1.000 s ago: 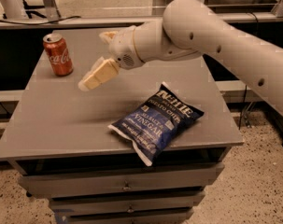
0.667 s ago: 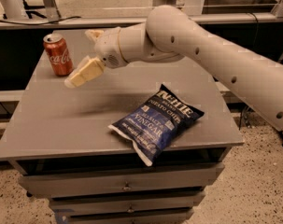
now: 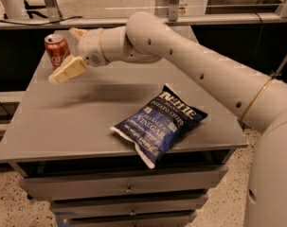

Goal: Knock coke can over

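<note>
The coke can (image 3: 56, 49), red with a silver top, stands upright at the far left corner of the grey table (image 3: 86, 122). My gripper (image 3: 63, 54) is open at the can's right side, well above the tabletop. Its near cream finger (image 3: 67, 70) reaches in front of the can's lower right part, and the far finger (image 3: 77, 32) shows behind the can's top right. I cannot tell whether a finger touches the can. The white arm (image 3: 190, 65) stretches in from the right across the table.
A blue Kettle chip bag (image 3: 159, 123) lies flat near the table's front right, overhanging the front edge slightly. Drawers (image 3: 129, 188) sit under the tabletop. A rail and metal posts (image 3: 48, 4) run behind the table.
My gripper has moved left across the table toward the can, from mid-table to right beside it. The can still stands upright in the same place. The chip bag has not moved.
</note>
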### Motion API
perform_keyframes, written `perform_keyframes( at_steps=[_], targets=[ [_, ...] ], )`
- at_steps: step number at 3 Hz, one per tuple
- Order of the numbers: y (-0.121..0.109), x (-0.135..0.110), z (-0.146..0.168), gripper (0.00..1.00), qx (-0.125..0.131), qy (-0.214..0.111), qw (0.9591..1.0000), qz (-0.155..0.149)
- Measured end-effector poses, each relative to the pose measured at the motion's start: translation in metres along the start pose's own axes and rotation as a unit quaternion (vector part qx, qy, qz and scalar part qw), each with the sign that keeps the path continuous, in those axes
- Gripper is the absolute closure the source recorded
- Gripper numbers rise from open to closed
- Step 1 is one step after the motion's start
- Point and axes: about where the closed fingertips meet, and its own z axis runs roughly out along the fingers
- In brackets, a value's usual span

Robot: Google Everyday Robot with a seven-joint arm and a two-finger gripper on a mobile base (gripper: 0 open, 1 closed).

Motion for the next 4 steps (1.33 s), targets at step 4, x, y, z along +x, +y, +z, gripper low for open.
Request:
perform_keyframes(
  at_steps=[4],
  targets=[
    [-0.028, 0.023, 0.045, 0.18, -0.004, 0.007, 0.9998, 0.019]
  ],
)
